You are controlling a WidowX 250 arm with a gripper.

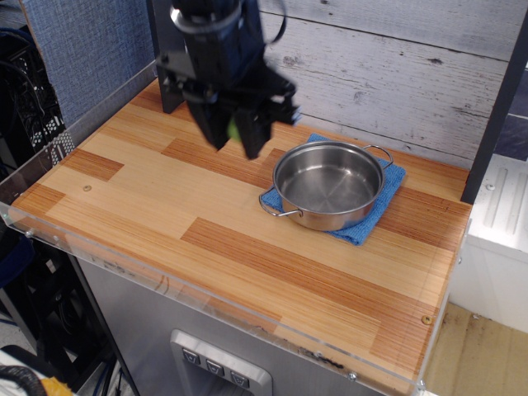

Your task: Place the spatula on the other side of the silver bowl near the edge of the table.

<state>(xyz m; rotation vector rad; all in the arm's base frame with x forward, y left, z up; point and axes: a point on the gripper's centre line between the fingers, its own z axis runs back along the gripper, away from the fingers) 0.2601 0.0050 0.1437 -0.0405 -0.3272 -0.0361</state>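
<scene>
My gripper (235, 142) hangs above the table (165, 206), up and to the left of the silver bowl (328, 183). Its black fingers are closed on the spatula (235, 129), of which only a small lime-green bit of handle shows between them; the blade is hidden. The gripper is blurred. The silver bowl stands upright and empty on a blue cloth (388, 194) at the right middle of the table.
A dark post (169, 78) stands at the back left behind the gripper. A grey plank wall (388, 74) runs along the back. A clear acrylic rim (223, 309) edges the table's front and left sides.
</scene>
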